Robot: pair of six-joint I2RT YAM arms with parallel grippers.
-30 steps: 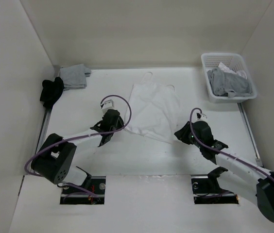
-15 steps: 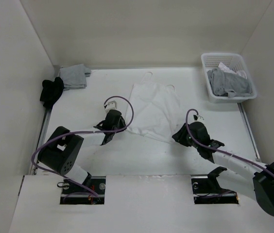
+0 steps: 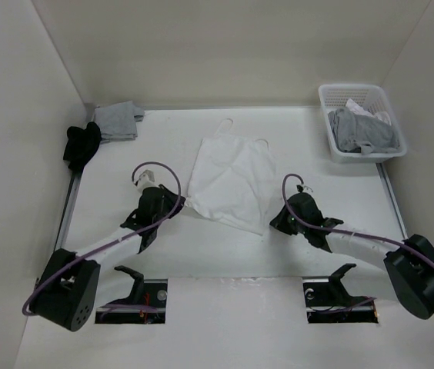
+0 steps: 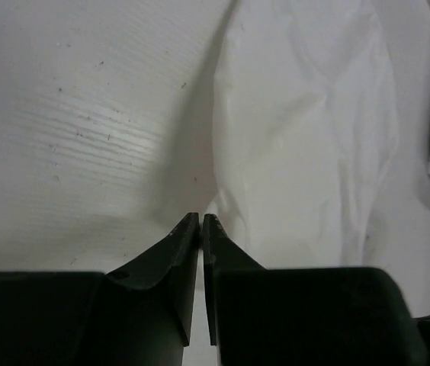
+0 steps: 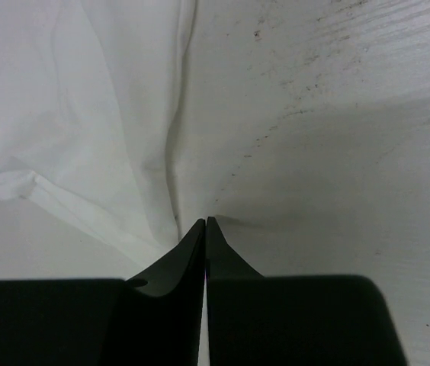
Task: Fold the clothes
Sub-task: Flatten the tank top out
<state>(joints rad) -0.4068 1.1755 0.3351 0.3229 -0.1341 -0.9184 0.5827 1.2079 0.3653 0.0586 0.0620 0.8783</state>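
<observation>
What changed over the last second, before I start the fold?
The left gripper and right gripper closed at the near hem corners of the white top. Both moved left and slightly nearer, dragging the top left with them. The white basket, folded grey garment and black garment stayed put.

Black left hand (image 4: 201,217) and right hand (image 5: 206,221), white arms (image 3: 109,246), looping purple cables (image 3: 155,164).
</observation>
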